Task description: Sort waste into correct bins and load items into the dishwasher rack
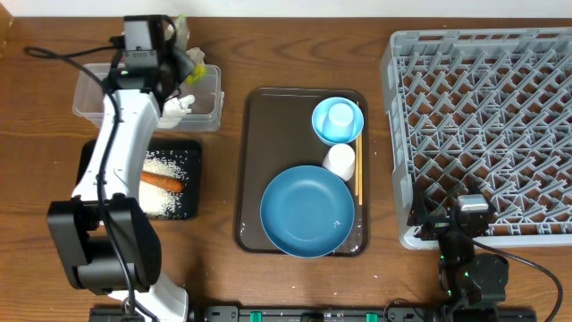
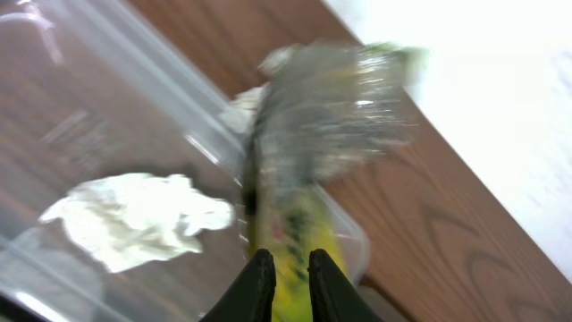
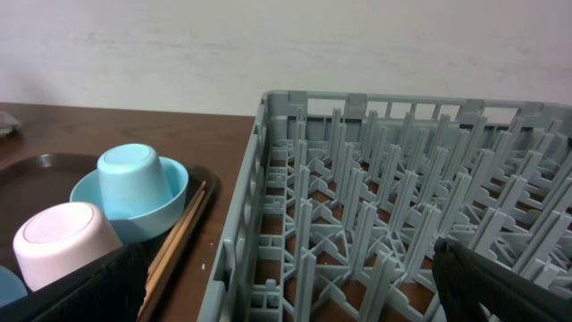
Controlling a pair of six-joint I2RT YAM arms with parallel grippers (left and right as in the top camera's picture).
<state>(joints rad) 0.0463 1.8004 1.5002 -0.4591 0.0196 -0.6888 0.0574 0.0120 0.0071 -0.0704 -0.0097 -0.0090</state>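
Left wrist view, blurred: the left arm's jaws (image 2: pixel 288 268) stand narrow, and the yellow-green end of the foil wrapper (image 2: pixel 331 107) sits pinched between them, its crinkled silver part sticking up beyond the fingertips. The wrapper hangs over the far corner of the clear tub (image 2: pixel 71 116), where a crumpled tissue (image 2: pixel 134 219) lies on the bottom; a second scrap of white shows behind the wrapper, too blurred to name. The brown table (image 2: pixel 429 206) runs past the tub's rim. From overhead, the black tray (image 1: pixel 94 156) lies just beside the tub on the near side, holding the loose rice (image 1: pixel 165 165) with the carrot (image 1: pixel 163 182) lying on it. On the right wrist view, the right arm's jaws (image 3: pixel 286 286) are spread wide with nothing between them, low at the near edge of the grey rack (image 3: pixel 375 206), whose upright pegs fill the view. Left of the rack, on the brown serving tray (image 3: pixel 27 174), the small bowl (image 3: pixel 170 192) holds a pale blue cup (image 3: pixel 130 179) turned upside down; a white cup (image 3: pixel 58 237), also upside down, stands just beside the bowl, and the chopsticks (image 3: pixel 179 237) lie along the tray's edge nearest the rack. Overhead, the big blue plate (image 1: pixel 307 212) fills the tray's near half, touching the white cup.
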